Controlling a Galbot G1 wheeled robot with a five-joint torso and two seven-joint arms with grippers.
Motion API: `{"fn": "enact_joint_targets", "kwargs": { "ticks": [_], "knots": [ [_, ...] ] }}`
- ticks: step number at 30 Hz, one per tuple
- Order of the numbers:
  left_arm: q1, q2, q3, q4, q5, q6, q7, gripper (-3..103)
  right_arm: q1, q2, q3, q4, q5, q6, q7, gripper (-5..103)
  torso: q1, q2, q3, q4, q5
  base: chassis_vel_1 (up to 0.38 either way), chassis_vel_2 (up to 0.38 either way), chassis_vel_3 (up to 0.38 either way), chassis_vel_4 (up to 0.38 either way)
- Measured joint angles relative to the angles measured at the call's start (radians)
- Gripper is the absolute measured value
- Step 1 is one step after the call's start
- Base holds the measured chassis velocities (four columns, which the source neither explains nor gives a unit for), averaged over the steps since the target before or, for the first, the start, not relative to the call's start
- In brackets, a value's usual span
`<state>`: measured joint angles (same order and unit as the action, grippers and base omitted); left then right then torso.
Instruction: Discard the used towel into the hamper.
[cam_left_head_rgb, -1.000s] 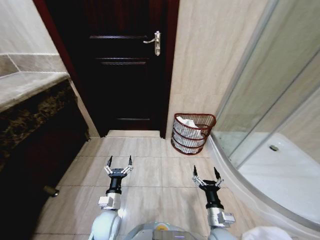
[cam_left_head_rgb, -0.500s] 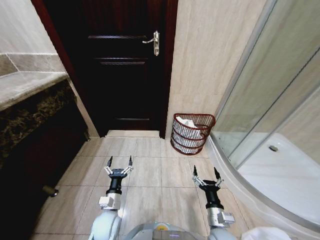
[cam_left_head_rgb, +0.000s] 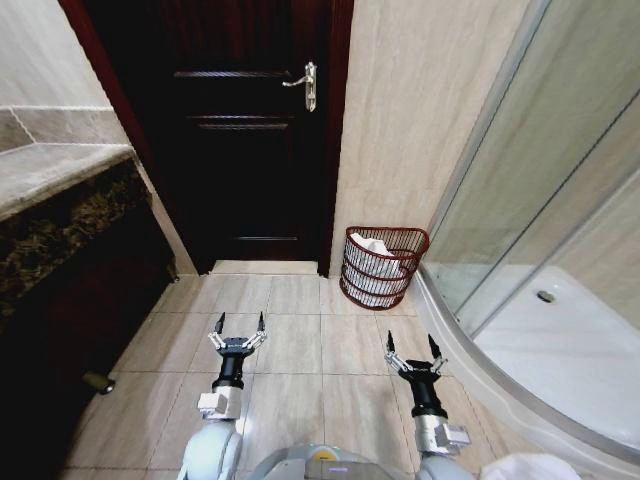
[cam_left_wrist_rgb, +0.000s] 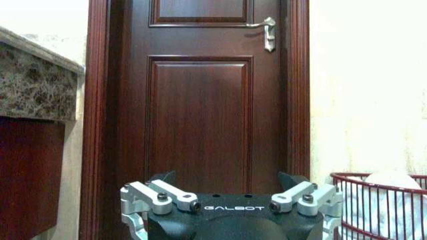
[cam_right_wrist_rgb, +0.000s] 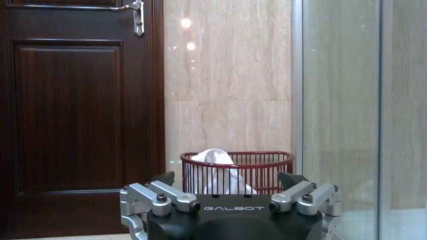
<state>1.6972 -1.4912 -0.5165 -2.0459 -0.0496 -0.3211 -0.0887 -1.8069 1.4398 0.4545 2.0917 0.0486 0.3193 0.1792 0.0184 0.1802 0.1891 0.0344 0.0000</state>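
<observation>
Looking down across a tiled bathroom floor (cam_left_head_rgb: 300, 345), we have both arms held low and forward, side by side in front of the robot's body. On the left, the left gripper (cam_left_head_rgb: 238, 327) hangs over the tiles with its two dark fingers spread wide apart, nothing between them. On the right, the right gripper (cam_left_head_rgb: 412, 347) mirrors it, fingers splayed in the same V, empty as well. The two are well apart from each other and neither touches anything.

And there's the hamper (cam_left_head_rgb: 381, 266), a small round reddish-brown basket of open slats, standing on the floor ahead and to the right. It sits against the beige wall (cam_left_head_rgb: 420, 120), between the dark wooden door (cam_left_head_rgb: 250, 150) and the curved base of the glass shower enclosure (cam_left_head_rgb: 540, 230). Inside it lies a white towel (cam_left_head_rgb: 375, 246), bunched up and poking just above the rim. From the right wrist camera the hamper (cam_right_wrist_rgb: 237, 171) is straight ahead beyond the gripper body, the white towel (cam_right_wrist_rgb: 217, 165) heaped toward the door side. From the left wrist camera only the hamper's near edge (cam_left_wrist_rgb: 380, 202) shows, off to one side of the door (cam_left_wrist_rgb: 200, 100).

Over on the left, a stone-topped counter (cam_left_head_rgb: 60, 190) runs along the wall. The door's silver lever handle (cam_left_head_rgb: 308, 84) is visible up high.
</observation>
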Motion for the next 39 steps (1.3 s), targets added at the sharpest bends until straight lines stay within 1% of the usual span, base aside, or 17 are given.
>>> {"fn": "enact_joint_targets", "kwargs": {
  "ticks": [39],
  "knots": [
    [0.000, 0.000, 0.000, 0.000, 0.000, 0.000, 0.000, 100, 0.000, 0.000, 0.000, 0.000, 0.000, 0.000, 0.000, 100, 0.000, 0.000, 0.000, 0.0000, 0.0000, 0.000, 0.000, 0.000, 0.000]
  ]
}}
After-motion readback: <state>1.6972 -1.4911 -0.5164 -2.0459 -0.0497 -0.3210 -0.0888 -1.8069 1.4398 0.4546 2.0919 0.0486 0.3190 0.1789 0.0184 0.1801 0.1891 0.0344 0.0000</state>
